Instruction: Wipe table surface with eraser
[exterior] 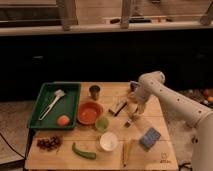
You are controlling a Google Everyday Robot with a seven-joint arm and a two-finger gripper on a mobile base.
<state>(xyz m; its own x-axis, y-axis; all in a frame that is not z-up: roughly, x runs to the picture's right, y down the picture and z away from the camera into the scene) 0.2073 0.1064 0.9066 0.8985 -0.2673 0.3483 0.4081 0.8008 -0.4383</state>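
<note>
My gripper (131, 117) hangs just right of the frame's centre, pointing down over the table surface (112, 92), at the end of my white arm (165, 95), which reaches in from the right edge of the frame. Its fingers are spread wide and hold nothing. The eraser (118, 108), a small dark block with a pale face, lies on the pale planks just left of the gripper, set on a slant. I cannot tell whether a fingertip touches it.

A red bowl (90, 112) sits left of the eraser, with a metal cup (95, 91) above it in the frame and a small green bowl (102, 123) at its lower right. A white bowl (108, 141) stands further down, near the lower edge of the table. A blue pad (150, 138) lies at the lower right, below my gripper and apart from it, and a long yellow item (126, 151) lies between the pad and the white bowl.

The green tray (72, 95) fills the table's left side and holds a pale utensil (52, 102) and an orange fruit (63, 120). Below the tray are dark grapes (48, 143) and a long green vegetable (83, 151)
</note>
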